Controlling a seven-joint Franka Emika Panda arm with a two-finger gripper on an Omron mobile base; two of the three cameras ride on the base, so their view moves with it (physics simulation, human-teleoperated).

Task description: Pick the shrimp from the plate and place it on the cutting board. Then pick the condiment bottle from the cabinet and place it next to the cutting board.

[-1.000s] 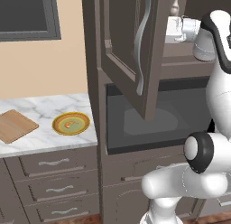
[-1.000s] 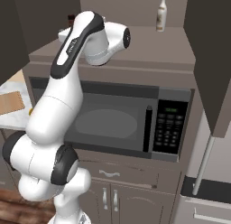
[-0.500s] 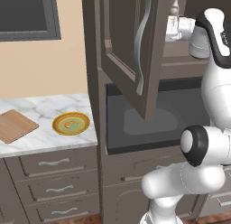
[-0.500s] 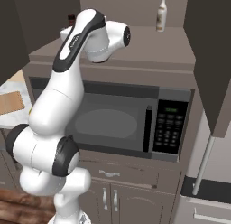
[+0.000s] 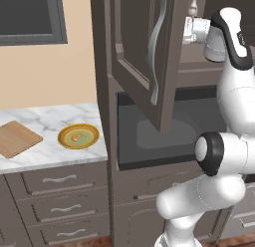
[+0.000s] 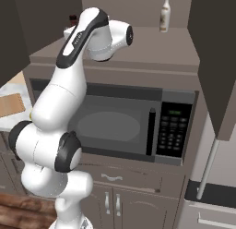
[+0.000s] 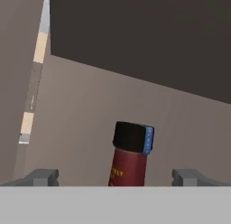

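Reaching into the open cabinet (image 5: 144, 57) with the gripper (image 7: 115, 175), jaws spread wide apart and clamped on nothing, fingertips (image 7: 43, 177) showing low at 8 and 4 o'clock in the hand view. Standing upright between those tips, toward 6 o'clock, the condiment bottle (image 7: 131, 154), dark red with a black cap, apart from both pads, resting on the cabinet's shelf with the back wall behind it at 12 o'clock. In the right base view, a glimpse of that dark bottle (image 6: 73, 19) at 11 o'clock, just behind the arm's upper link; farther along the same shelf at 1 o'clock, a pale bottle (image 6: 164, 13), well apart from it. Below the shelf, a microwave (image 6: 133, 126). In the left base view, at 9 o'clock on the marble counter (image 5: 50, 151), the plate (image 5: 78, 136) with the shrimp (image 5: 75, 137) lying on its centre, and just beside it, nearer the frame's edge, the cutting board (image 5: 16, 138), bare.
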